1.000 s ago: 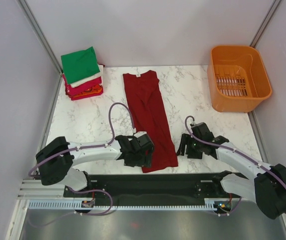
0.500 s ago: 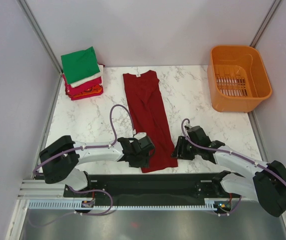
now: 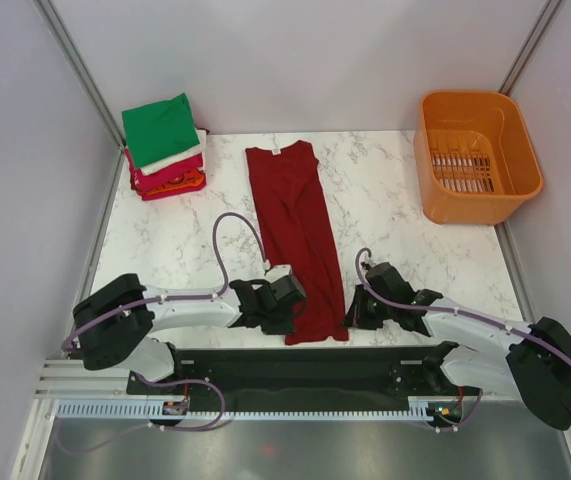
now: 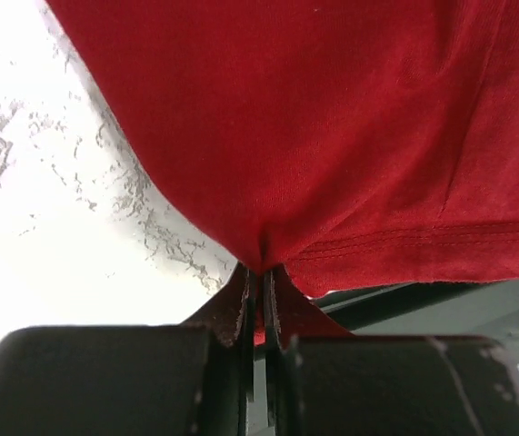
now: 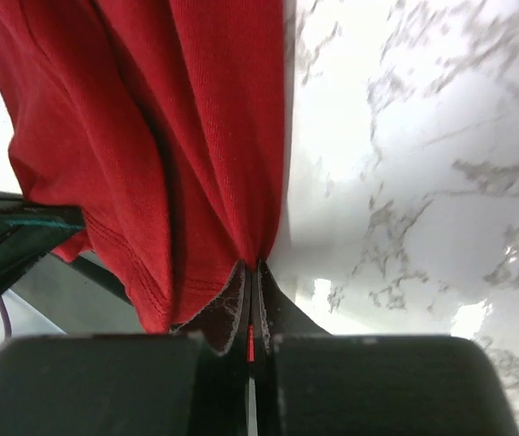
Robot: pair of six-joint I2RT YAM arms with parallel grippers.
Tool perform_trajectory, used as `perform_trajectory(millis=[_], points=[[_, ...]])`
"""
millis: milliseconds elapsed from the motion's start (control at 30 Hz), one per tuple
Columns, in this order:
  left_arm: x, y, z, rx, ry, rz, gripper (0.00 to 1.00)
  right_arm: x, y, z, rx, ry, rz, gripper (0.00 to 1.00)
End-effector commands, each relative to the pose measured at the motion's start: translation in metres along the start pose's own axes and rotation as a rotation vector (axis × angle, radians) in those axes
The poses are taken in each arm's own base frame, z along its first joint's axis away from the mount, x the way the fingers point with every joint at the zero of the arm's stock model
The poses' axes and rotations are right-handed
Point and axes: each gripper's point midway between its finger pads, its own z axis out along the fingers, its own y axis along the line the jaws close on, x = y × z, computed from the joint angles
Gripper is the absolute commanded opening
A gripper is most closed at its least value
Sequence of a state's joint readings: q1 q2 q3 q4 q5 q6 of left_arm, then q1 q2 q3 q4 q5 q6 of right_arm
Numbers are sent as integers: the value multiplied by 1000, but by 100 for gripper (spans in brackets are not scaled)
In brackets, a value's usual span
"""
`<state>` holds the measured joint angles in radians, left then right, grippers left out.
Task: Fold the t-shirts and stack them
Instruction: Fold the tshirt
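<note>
Left tool (image 4: 259, 272): jaws pressed together with a pinch of cloth between them. It has the near left corner of the dark red t-shirt (image 3: 293, 225), right at the hem. In the left wrist view the stitched hem line runs off to this tool's right. Pale marble bench (image 3: 165, 255) shows to its left.

Right tool (image 5: 251, 266): jaws likewise clamped tight, holding the shirt's near right corner. The cloth bunches into creases just ahead of the fingertips and spreads away to this tool's left. Bare bench lies to its right.

The two tools sit low on the bench and face each other across the shirt's near hem, one at each corner. The hem lies close to the bench's near edge.

Dark red t-shirt: a long narrow strip, flat on the bench. It runs from between the tools straight away from them, with the collar at the far end.

Folded stack (image 3: 165, 165): well beyond the left tool and off to its left, in the far corner of the bench. A green shirt (image 3: 158, 128) is on top, with white, pink-red and orange layers under it. It is apart from the red shirt.

Orange basket (image 3: 470, 97): well beyond the right tool, in the far right corner.
</note>
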<state>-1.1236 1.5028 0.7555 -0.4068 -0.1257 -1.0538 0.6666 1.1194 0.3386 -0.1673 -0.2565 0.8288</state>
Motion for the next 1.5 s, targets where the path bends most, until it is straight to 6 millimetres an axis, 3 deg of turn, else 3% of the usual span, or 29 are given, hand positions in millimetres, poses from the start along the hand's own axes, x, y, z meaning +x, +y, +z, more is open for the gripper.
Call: perform_trajectory(millis=[0,133,233,333,433,633,733,767,967,1133,1467], points=[[13,10,-9,28,14,-45,2,22,-15,-3,72,41,12,0],[38,11,-28,104,62,-82,2,41,-24,-16,134,72,-1,0],[56,23,-39,103,93,-96,2,43,-33,-27,171,50,6,0],[61,40,-45,54,87,-118,2,39,-29,-37,167,24,1,0],[55,45,-57,42,57,-128,2,31,-17,-44,148,12,-17,0],[8,20,-107,23,-68,-88,2,-14,26,-62,138,-86,-84,0],[-15,11,-118,1,-116,-46,2,-41,48,-69,149,-138,-135,0],[-19,10,-119,-5,-118,-37,2,-54,60,-72,147,-158,-165,0],[-68,13,-123,-32,-166,-36,2,-110,82,-74,219,-249,-226,0],[-112,21,-121,-73,-183,-12,2,-153,89,-66,249,-274,-258,0],[-179,40,-94,-147,-163,15,2,-213,89,-38,277,-270,-259,0]])
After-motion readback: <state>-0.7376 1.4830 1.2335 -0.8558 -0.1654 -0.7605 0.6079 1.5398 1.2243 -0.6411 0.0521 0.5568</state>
